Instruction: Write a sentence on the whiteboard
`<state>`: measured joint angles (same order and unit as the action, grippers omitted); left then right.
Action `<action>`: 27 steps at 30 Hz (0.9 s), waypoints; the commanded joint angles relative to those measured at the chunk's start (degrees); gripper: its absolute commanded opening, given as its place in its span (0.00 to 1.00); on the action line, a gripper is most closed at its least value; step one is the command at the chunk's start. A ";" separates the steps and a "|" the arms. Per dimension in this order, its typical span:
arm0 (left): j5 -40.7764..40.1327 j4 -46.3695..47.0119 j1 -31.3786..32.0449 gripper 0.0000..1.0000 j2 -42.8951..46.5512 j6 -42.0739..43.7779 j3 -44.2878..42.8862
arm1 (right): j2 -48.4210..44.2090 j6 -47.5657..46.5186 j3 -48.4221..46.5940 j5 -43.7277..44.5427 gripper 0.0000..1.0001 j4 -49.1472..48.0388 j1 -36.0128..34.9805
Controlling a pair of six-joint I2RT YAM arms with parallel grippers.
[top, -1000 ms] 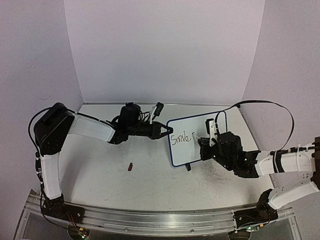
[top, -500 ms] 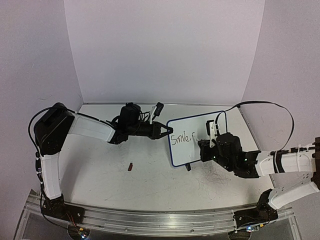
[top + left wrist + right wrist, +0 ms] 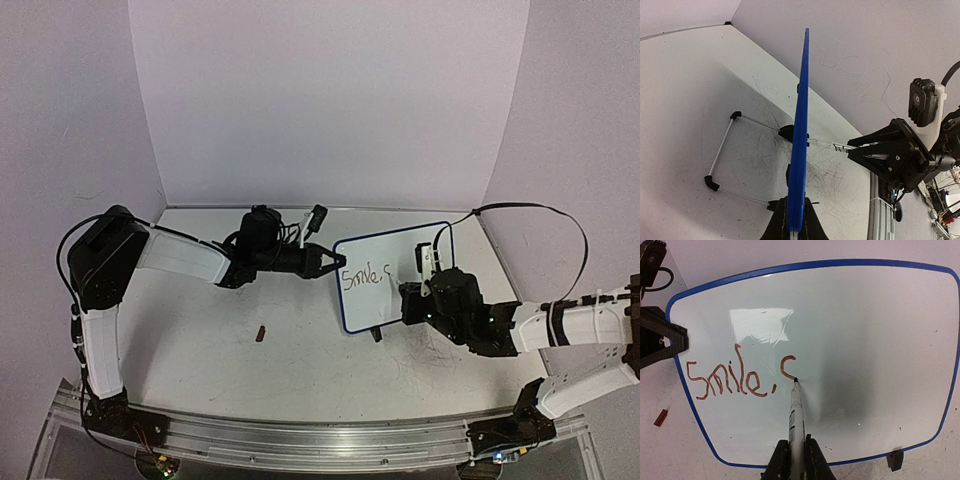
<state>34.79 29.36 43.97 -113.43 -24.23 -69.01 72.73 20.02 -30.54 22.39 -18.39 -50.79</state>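
Note:
The whiteboard [image 3: 395, 262], white with a thin blue frame, stands upright on the table. It fills the right wrist view [image 3: 880, 340] and shows edge-on in the left wrist view [image 3: 801, 135]. The sentence [image 3: 725, 377] reads "Smile," in red-brown marker, followed by a half-drawn curved stroke. My left gripper [image 3: 330, 262] is shut on the board's left edge, seen from its wrist camera [image 3: 794, 227]. My right gripper [image 3: 796, 460] is shut on a white marker [image 3: 795, 415] whose tip touches the board at the end of the stroke. It also shows in the top view [image 3: 418, 300].
A small red-brown cap [image 3: 261, 333] lies on the table left of the board, also in the right wrist view [image 3: 660, 417]. The board's wire stand [image 3: 722, 157] rests behind it. The table is scuffed with marks. White walls enclose the back and sides.
The marker tip has moved down the board, extending the new stroke after "Smile," into a curve. The left gripper and the board have stayed put.

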 commanded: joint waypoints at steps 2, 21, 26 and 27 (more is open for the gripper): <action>-0.85 -3.35 -0.57 0.00 2.44 0.85 0.06 | 0.28 1.55 -1.61 1.64 0.00 3.14 -0.38; -0.95 -3.35 -0.55 0.00 2.81 0.81 0.46 | 1.58 -0.13 -2.06 -0.90 0.00 -1.31 -1.39; -1.00 -3.35 -0.55 0.00 3.16 0.92 0.73 | -4.14 1.16 -0.75 1.78 0.00 0.08 -1.41; -1.07 -3.35 -0.55 0.00 3.29 0.97 0.89 | -5.99 1.11 -0.06 2.21 0.00 0.21 -1.35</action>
<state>34.74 28.99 43.92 -113.15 -24.07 -68.99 72.62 20.70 -30.53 22.87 -17.36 -52.07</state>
